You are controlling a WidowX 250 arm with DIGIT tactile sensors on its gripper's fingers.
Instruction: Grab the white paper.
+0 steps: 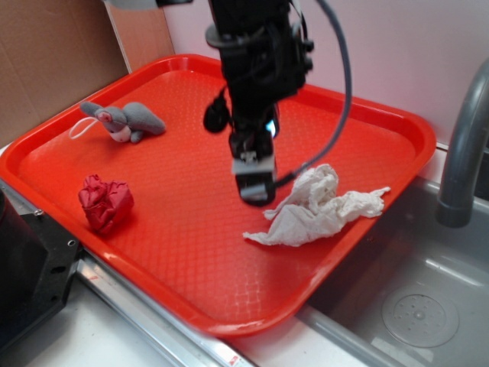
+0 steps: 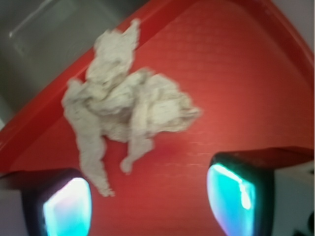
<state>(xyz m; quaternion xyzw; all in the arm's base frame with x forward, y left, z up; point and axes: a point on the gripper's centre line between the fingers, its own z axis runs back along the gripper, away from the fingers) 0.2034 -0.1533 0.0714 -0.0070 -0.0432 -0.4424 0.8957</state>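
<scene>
i logged the red tray as the largest item, lying across the counter with its 3 o'clock corner reaching over the grey sink. a grey faucet stood at the 3 o'clock edge of the exterior view, and brown cardboard leaned at 10 o'clock behind the tray.

the black arm came down from 12 o'clock over the tray's middle, and the gripper hung above the tray floor. in the wrist view i saw its two fingers set apart at the lower corners with bare red tray between them, so the jaws stood wide and held nothing.

the white paper lay crumpled on the tray floor, just beside the gripper toward 4 o'clock and near the tray's sink-side rim. in the wrist view the paper sat toward 11 o'clock of the fingers, apart from both, with one ragged tail pointing down near the finger at 7 o'clock.

the grey plush mouse lay at 10 o'clock on the tray, well apart from the gripper. the red wadded ball rested at 8 o'clock, near the tray's front rim.
</scene>
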